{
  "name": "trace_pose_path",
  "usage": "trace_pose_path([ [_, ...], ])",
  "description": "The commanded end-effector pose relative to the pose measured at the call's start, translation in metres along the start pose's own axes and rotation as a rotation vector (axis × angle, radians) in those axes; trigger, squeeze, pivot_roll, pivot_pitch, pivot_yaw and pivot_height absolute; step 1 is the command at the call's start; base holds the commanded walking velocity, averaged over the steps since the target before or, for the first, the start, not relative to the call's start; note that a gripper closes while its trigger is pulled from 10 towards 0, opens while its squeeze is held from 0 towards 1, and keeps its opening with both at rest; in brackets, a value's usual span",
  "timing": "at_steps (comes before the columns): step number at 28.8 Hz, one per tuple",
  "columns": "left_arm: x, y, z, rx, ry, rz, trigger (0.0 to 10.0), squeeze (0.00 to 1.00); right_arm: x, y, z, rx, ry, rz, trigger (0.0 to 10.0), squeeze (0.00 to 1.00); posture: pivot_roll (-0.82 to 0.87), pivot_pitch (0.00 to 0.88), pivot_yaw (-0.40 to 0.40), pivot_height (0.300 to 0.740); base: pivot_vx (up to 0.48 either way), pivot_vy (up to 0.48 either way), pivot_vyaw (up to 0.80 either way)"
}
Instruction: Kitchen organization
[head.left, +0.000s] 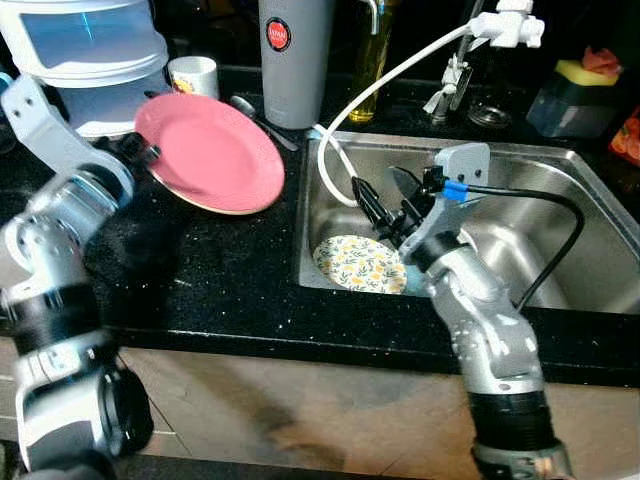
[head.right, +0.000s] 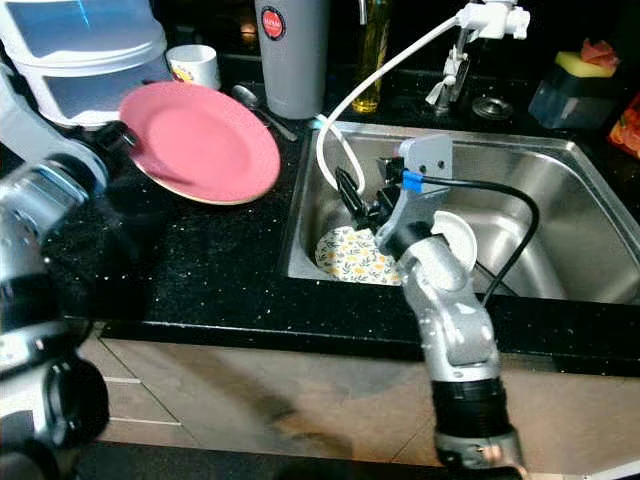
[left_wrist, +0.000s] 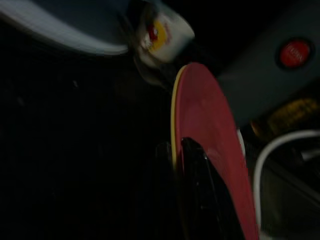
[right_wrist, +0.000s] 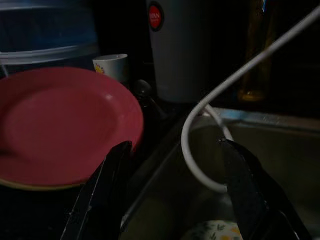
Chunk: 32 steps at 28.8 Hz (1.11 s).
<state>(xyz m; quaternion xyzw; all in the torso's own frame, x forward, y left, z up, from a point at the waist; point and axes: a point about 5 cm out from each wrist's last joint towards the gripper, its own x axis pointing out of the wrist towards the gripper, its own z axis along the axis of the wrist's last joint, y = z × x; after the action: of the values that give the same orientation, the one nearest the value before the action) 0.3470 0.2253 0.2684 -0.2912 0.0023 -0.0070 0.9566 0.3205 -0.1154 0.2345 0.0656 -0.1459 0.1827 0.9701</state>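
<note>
A pink plate (head.left: 210, 152) with a yellow underside hangs tilted over the black counter (head.left: 220, 280). My left gripper (head.left: 150, 152) is shut on its left rim. In the left wrist view, a black finger (left_wrist: 200, 190) lies pressed against the plate's edge (left_wrist: 210, 125). My right gripper (head.left: 378, 200) hovers open above the steel sink (head.left: 560, 160), near its left wall. A floral plate (head.left: 355, 265) lies on the sink floor below it. In the right wrist view the open fingers (right_wrist: 105, 190) frame the sink's left edge and the white hose.
A white hose (head.left: 400, 70) loops from the tap into the sink beside my right gripper. A grey canister (head.left: 295, 60), a mug (head.left: 193, 75), a spoon (head.left: 250, 110) and a white-and-blue container (head.left: 85, 50) stand behind the pink plate. A sponge holder (head.left: 575, 100) sits at the back right.
</note>
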Motion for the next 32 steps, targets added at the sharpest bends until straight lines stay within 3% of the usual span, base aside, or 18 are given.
trace_pose_path([
  [1, -0.008, -0.001, -0.002, -0.011, -0.029, 0.018, 10.0, 0.0, -0.003, -0.003, -0.008, -0.006, 0.022, -0.042, 10.0, 0.0, 0.17, 0.058, 0.005, 0.74, 0.0, 0.0, 0.0],
  [5, -0.021, 0.006, -0.01, -0.051, -0.068, 0.073, 10.0, 0.0, -0.005, -0.007, -0.01, -0.047, 0.034, -0.042, 10.0, 0.0, 0.17, 0.064, 0.003, 0.74, 0.0, 0.0, 0.0],
  [9, -0.03, 0.009, -0.009, -0.029, -0.107, 0.115, 10.0, 0.0, -0.005, -0.015, -0.008, -0.082, 0.037, -0.057, 10.0, 0.0, 0.17, 0.063, -0.004, 0.74, 0.0, 0.0, 0.0],
  [11, -0.036, 0.006, -0.01, 0.009, -0.104, 0.094, 10.0, 0.0, -0.005, -0.024, -0.003, -0.103, 0.026, -0.082, 10.0, 0.0, 0.17, 0.064, -0.007, 0.74, 0.0, 0.0, 0.0],
  [15, -0.041, -0.001, -0.012, -0.006, -0.105, 0.021, 10.0, 0.0, -0.004, -0.03, 0.001, -0.114, 0.013, -0.112, 10.0, 0.0, 0.17, 0.063, -0.008, 0.74, 0.0, 0.0, 0.0],
  [16, -0.04, -0.001, -0.013, -0.044, -0.103, 0.014, 10.0, 0.22, -0.004, -0.032, 0.002, -0.117, 0.01, -0.117, 10.0, 0.0, 0.17, 0.063, -0.008, 0.74, 0.0, 0.0, 0.0],
  [17, -0.04, -0.001, -0.013, -0.086, -0.107, 0.015, 10.0, 1.0, -0.004, -0.033, 0.003, -0.12, 0.008, -0.12, 10.0, 0.0, 0.17, 0.063, -0.008, 0.74, 0.0, 0.0, 0.0],
  [24, -0.033, 0.006, -0.01, -0.224, -0.123, 0.124, 10.0, 1.0, -0.003, -0.034, 0.003, -0.122, 0.006, -0.119, 10.0, 0.0, 0.17, 0.066, -0.009, 0.74, 0.0, 0.0, 0.0],
  [25, -0.032, 0.007, -0.009, -0.243, -0.127, 0.14, 10.0, 0.0, -0.003, -0.034, 0.003, -0.121, 0.007, -0.119, 10.0, 0.0, 0.17, 0.067, -0.008, 0.74, 0.0, 0.0, 0.0],
  [30, -0.031, 0.01, -0.006, -0.266, -0.127, 0.159, 10.0, 0.0, -0.003, -0.033, 0.003, -0.122, 0.007, -0.119, 10.0, 0.0, 0.17, 0.068, -0.008, 0.74, 0.0, 0.0, 0.0],
  [32, -0.03, 0.005, 0.011, -0.078, -0.189, 0.135, 10.0, 0.0, -0.004, -0.033, 0.003, -0.121, 0.006, -0.119, 10.0, 0.0, 0.17, 0.071, -0.007, 0.74, 0.0, 0.0, 0.0],
])
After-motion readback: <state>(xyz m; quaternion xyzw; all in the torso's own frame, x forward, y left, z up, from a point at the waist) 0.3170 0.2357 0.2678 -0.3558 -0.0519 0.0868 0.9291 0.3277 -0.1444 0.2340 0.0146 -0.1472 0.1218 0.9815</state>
